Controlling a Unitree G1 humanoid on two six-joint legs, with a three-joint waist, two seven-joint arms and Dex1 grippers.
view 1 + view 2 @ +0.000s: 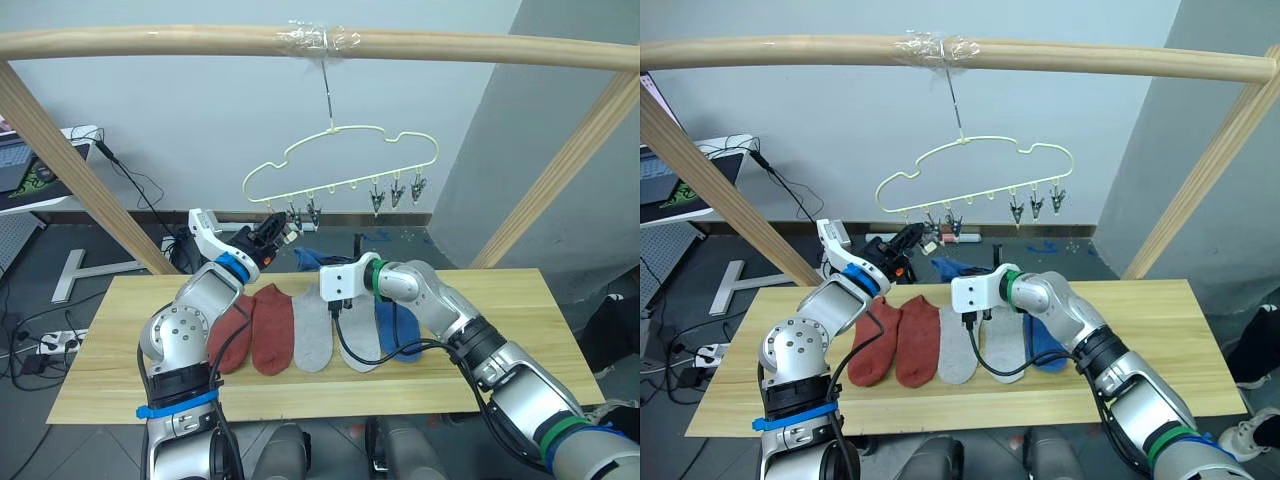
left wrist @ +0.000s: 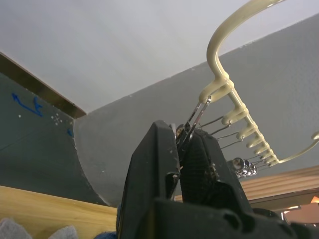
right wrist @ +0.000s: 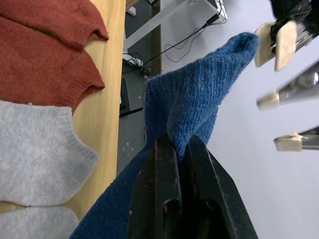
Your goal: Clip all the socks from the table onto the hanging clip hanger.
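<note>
Left gripper [image 2: 182, 149]: my fingers are clamped on one dark clip [image 2: 192, 124] at the left end of the hanger's row, pinching it from both sides; the clip's wire arms run up from between my fingertips to the hanger [image 1: 340, 165].

Right gripper [image 3: 177, 149]: my fingers are closed tight on a blue sock [image 3: 194, 99], gripping it through a fold. The sock's free end rises past my fingertips towards the cream tip of a clip [image 3: 274, 45]; whether it touches that tip I cannot tell.

Hanger: pale yellow-green wire, hooked to a wooden pole [image 1: 450, 45] overhead. Six clips hang along its lower edge, three near my left fingers and three [image 1: 397, 193] further off to the right.

Table [image 1: 500, 330]: light wood planks, below both grippers.

Red socks [image 1: 258, 328]: two, lying flat side by side on the table, below my left fingers.

Grey socks [image 1: 312, 330]: two, flat on the table beside the red pair, under my right forearm.

Second blue sock [image 1: 392, 328]: on the table, just beyond the grey pair, partly covered by my right arm.
</note>
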